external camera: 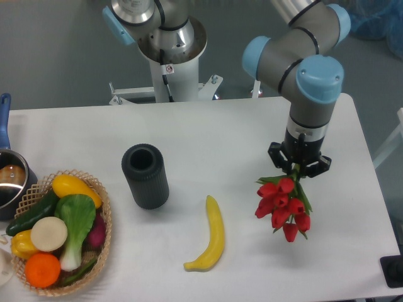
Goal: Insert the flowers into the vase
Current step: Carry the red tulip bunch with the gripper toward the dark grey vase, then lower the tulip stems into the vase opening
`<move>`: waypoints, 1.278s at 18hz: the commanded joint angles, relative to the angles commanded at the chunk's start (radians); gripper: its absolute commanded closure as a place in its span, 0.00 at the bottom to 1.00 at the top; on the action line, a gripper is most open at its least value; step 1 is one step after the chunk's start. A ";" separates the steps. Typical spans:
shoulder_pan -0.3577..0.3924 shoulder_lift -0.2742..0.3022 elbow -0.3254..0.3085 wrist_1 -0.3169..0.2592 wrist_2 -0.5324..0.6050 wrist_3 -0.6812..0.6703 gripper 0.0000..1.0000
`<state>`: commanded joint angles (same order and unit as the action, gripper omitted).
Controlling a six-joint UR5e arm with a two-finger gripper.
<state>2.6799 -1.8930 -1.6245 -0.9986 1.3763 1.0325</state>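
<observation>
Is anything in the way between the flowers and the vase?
No. The pincer holds the flowers at the right, the vase stands at the left, and bare table lies between. The banana lies nearer the camera, off that path.

Bright, even overhead light, soft short shadows, mild glare on the table (208, 132), slightly soft focus.

banana (210, 236) btwn vase (145, 175) & flowers (283, 207)

Robotics lab, arm base (169, 47) bolted behind white table (214, 126) (toy food)
</observation>
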 joint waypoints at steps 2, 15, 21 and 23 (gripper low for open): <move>-0.014 0.017 0.000 0.000 -0.046 -0.028 1.00; -0.041 0.123 -0.072 0.212 -0.538 -0.229 1.00; -0.072 0.195 -0.067 0.244 -0.678 -0.236 1.00; -0.068 0.215 -0.075 0.245 -0.807 -0.241 1.00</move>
<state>2.6124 -1.6783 -1.6996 -0.7532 0.5697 0.7916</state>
